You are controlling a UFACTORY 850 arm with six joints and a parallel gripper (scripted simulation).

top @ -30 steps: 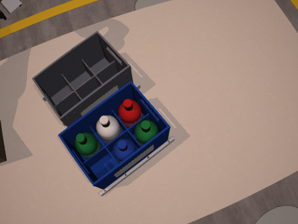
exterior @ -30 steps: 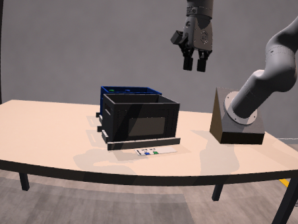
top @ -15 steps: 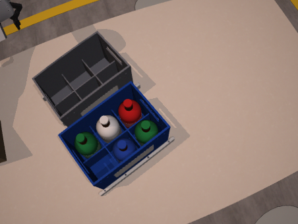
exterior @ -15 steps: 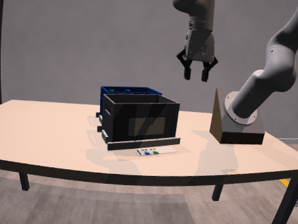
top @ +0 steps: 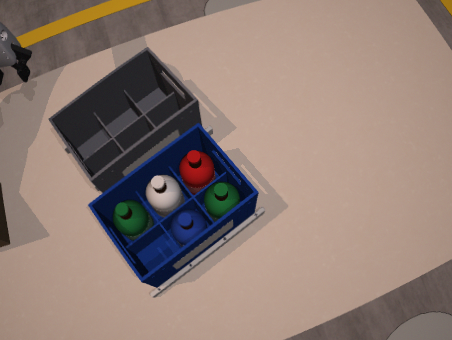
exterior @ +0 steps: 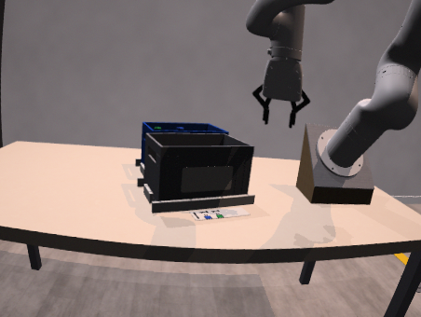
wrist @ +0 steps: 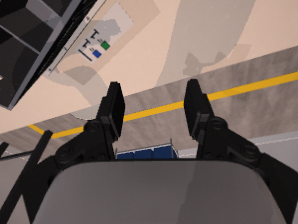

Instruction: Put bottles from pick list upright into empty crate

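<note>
The empty dark grey crate (top: 98,84) (exterior: 163,172) (wrist: 20,75) has several bare cells. Right beside it stands the blue crate (top: 167,270) (exterior: 186,127). It holds a red bottle (top: 196,167), a white bottle (top: 163,192), two green bottles (top: 221,198) (top: 130,217) and a blue bottle (top: 188,226), all upright, and one cell is free. The pick list (exterior: 219,214) (wrist: 97,45) lies in front of the dark crate and shows a green and a blue square; the counts are too small to read. My gripper (exterior: 279,113) (wrist: 153,92) (top: 15,62) is open and empty, high above the table, to the right of the crates.
The robot's base block (exterior: 342,179) stands on the table (top: 325,100) (exterior: 70,177) to the right of the dark crate. A yellow floor line (top: 75,17) (wrist: 240,87) runs past the table's edge.
</note>
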